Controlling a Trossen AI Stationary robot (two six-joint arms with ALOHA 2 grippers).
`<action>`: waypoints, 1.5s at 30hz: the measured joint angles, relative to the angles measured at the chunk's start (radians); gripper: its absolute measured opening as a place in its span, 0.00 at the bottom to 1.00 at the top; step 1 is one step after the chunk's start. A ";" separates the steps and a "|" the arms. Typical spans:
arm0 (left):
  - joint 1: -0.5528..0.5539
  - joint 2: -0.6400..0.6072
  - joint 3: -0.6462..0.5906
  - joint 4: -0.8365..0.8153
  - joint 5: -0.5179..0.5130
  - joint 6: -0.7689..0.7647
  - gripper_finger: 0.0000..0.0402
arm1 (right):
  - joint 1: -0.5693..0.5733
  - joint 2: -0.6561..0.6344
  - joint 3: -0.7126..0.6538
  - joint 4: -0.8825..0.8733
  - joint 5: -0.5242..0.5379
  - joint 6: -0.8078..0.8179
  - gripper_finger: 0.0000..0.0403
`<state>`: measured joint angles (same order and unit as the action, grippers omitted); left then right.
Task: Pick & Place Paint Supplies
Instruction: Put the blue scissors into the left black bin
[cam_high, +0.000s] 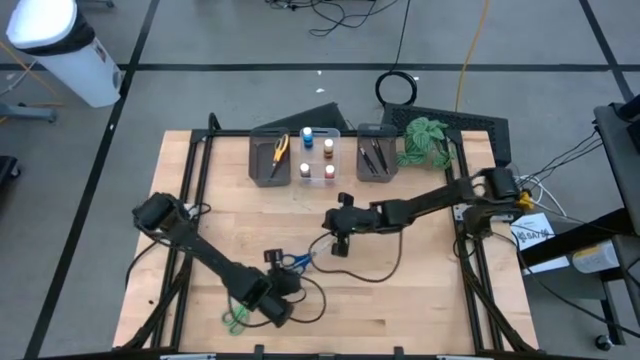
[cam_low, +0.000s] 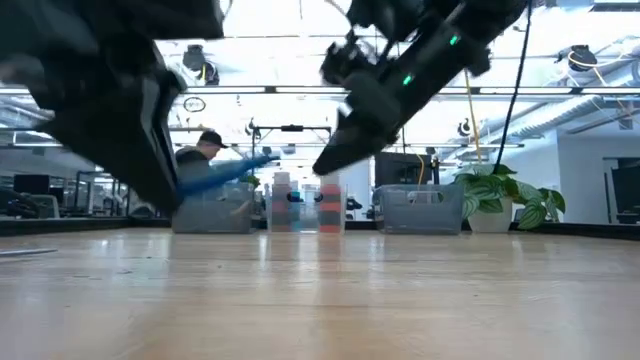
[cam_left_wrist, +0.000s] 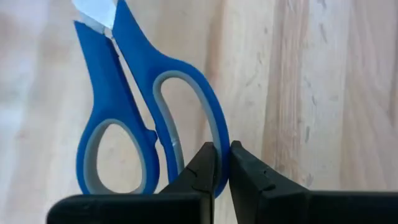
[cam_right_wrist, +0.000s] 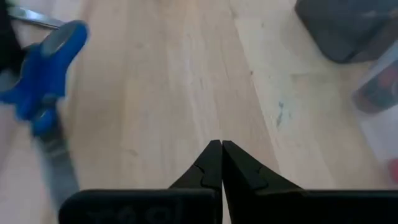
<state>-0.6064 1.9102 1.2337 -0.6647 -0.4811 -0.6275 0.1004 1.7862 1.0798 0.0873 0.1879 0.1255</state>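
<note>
left gripper pinched onto handle loop of blue scissors, held just above table, front-centre. right gripper fingers together, holding nothing, mid-table. green scissors near front edge.

Three scissors show, yellow-handled, blue-handled and green-handled, with four small pots, three bins and one plant.

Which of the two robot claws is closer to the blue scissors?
The left gripper: it is shut on the blue scissors by one handle loop. The right gripper hangs shut, apart from them, toward the bins.
</note>
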 joint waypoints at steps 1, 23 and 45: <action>-0.008 -0.016 0.001 -0.029 -0.021 -0.020 0.06 | 0.008 -0.026 -0.005 -0.017 0.000 -0.003 0.00; 0.241 -0.576 -0.105 -0.368 -0.197 0.056 0.06 | 0.151 -0.405 -0.285 0.019 0.230 0.031 0.00; 1.212 -0.689 -0.547 0.278 0.639 0.468 0.06 | 0.129 -0.405 -0.284 0.021 0.227 0.027 0.00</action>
<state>0.6052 1.2209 0.6865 -0.3868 0.1582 -0.1600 0.2290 1.3815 0.7956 0.1078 0.4149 0.1525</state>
